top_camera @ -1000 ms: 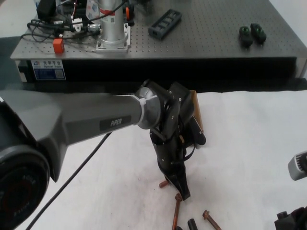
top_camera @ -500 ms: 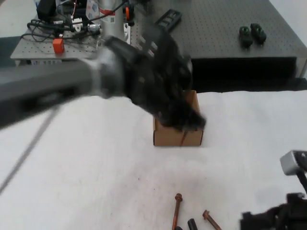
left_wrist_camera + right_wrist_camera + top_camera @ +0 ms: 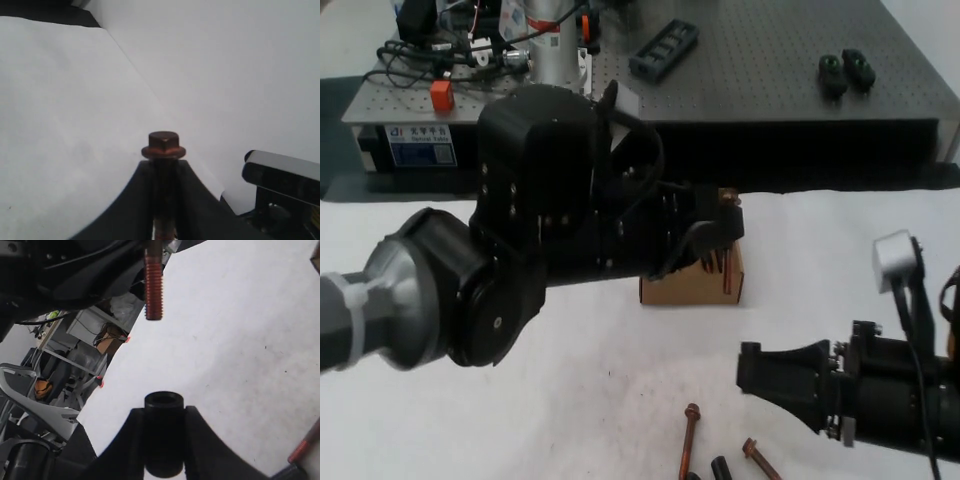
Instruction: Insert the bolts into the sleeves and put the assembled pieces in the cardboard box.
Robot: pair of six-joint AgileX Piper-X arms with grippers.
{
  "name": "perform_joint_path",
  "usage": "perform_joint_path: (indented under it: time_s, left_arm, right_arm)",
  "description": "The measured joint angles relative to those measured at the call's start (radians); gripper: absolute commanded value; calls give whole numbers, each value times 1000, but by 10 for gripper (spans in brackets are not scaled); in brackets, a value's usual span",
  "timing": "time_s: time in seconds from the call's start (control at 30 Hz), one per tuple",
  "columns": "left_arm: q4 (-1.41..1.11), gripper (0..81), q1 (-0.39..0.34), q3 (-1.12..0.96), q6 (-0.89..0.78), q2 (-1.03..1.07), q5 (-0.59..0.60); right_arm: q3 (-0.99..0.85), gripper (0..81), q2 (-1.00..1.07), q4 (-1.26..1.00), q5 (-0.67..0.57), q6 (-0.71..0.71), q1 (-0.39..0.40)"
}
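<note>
Well, white tabletop (image 3: pixel 570 400) with cardboard box (image 3: pixel 692 288) on it; left end effector (image 3: pixel 712 240) beside the box, clenched on a bolt (image 3: pixel 163 145); right end effector (image 3: pixel 164 415) gripping a black sleeve (image 3: pixel 164 435), apart from that bolt; loose bolts (image 3: pixel 689 440) nearby.

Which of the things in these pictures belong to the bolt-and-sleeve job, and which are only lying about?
Job: bolt in left gripper; sleeve in right gripper; cardboard box; loose bolts on the cloth.
Lying about: orange block; black slotted tray; cables; two black-green parts.
</note>
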Motion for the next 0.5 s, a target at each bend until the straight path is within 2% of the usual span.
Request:
perform_joint_path:
  time_s: [0.5]
  left_arm:
    - [-10,7,0,6,-6,0,6]
  right_arm:
    - [-56,25,81,-96,13,7,2]
